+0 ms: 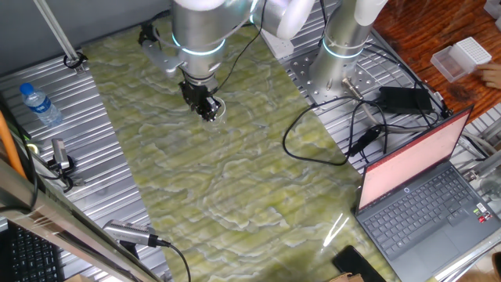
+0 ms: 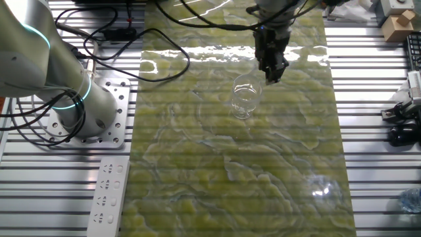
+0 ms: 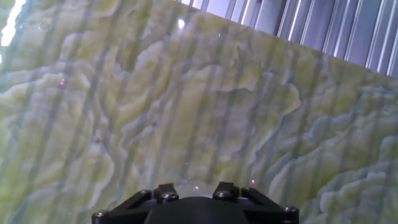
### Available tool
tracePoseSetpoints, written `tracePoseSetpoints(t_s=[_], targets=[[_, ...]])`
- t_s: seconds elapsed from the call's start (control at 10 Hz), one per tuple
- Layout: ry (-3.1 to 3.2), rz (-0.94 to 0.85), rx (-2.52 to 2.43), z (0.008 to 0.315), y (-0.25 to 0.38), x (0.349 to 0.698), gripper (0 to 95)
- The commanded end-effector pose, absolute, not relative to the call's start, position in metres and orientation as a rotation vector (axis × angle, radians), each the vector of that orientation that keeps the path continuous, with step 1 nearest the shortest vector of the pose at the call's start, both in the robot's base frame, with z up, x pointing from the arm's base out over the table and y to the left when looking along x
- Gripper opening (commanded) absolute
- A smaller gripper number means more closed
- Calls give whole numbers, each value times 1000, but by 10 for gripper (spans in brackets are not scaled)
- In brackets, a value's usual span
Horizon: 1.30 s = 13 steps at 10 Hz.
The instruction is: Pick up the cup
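Observation:
The cup (image 2: 243,100) is small and clear, and stands out faintly against the green marbled mat (image 2: 197,171). My gripper (image 2: 271,74) is in the air, above and to the side of its rim. The fingers are partly open and do not grip the cup yet. In the one fixed view the gripper (image 1: 207,110) is at the mat's far part, with the cup's rim (image 1: 218,108) right beside its tips. In the hand view only a faint glassy glint of the cup (image 3: 189,183) shows between the finger tops (image 3: 165,191). I cannot tell whether the cup is off the mat.
A water bottle with a blue cap (image 1: 39,103) lies on the slatted metal at the left. An open laptop (image 1: 427,188), a power brick (image 1: 403,98) and black cables (image 1: 313,145) are at the right. The second arm's base (image 2: 79,112) stands beside the mat.

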State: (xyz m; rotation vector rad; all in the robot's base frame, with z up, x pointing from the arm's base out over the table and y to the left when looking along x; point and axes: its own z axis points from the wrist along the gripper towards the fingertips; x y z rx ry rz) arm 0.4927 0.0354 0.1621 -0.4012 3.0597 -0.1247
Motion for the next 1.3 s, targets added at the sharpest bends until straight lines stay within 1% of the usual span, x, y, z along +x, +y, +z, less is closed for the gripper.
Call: tracePoseSetpoints(t_s=[0.1,0.5,1.1,1.3], targets=[[3060,-62,-282,165,36,491,950],[3065,-66,-295,163,35,489,950],[3066,-108,-324,143,34,489,950],[3065,-129,-333,140,34,489,950]])
